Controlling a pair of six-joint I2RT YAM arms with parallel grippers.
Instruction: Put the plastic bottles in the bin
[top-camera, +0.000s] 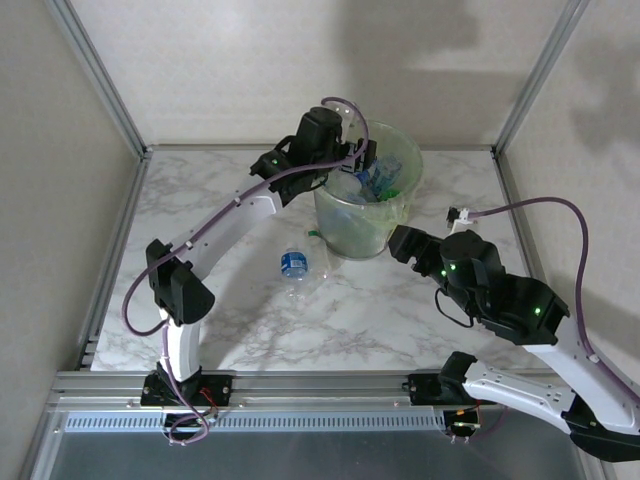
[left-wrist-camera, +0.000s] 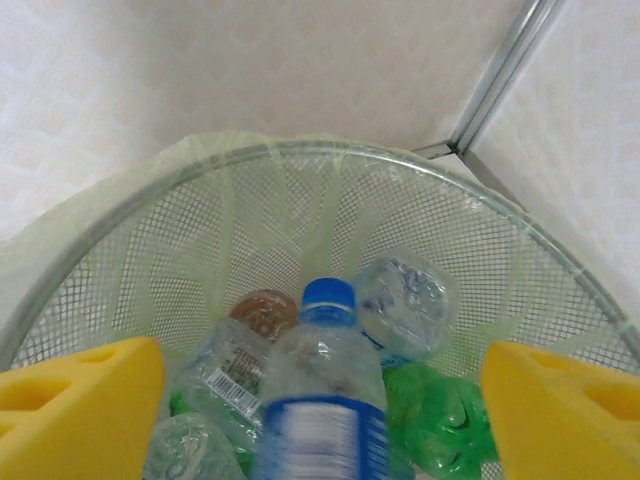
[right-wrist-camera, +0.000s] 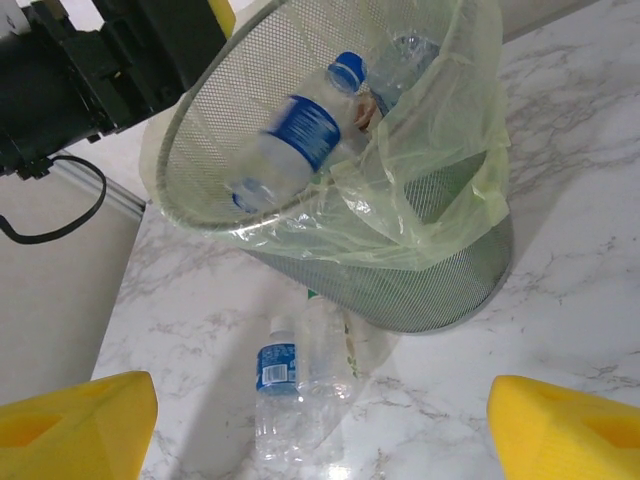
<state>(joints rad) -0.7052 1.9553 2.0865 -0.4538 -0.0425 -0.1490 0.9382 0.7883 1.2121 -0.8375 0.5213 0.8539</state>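
My left gripper (left-wrist-camera: 325, 415) hangs open above the bin (left-wrist-camera: 300, 210), a mesh bucket lined with pale-green plastic. A clear bottle with a blue cap and label (left-wrist-camera: 325, 400) is blurred between the yellow fingers (left-wrist-camera: 90, 400), touching neither, just inside the rim (right-wrist-camera: 295, 135). Under it lie several bottles, among them a green one (left-wrist-camera: 440, 420) and a clear one (left-wrist-camera: 405, 300). Two clear bottles lie side by side on the table at the bin's foot, one blue-labelled (right-wrist-camera: 275, 385), one plain (right-wrist-camera: 335, 355). My right gripper (right-wrist-camera: 320, 430) is open above them, holding nothing.
The bin (top-camera: 370, 215) stands at the back centre of the marble table (top-camera: 240, 320). The left arm (top-camera: 240, 210) reaches over its left rim. The right gripper (top-camera: 400, 243) sits just right of its base. Metal frame posts (top-camera: 100, 80) and walls close the back corners.
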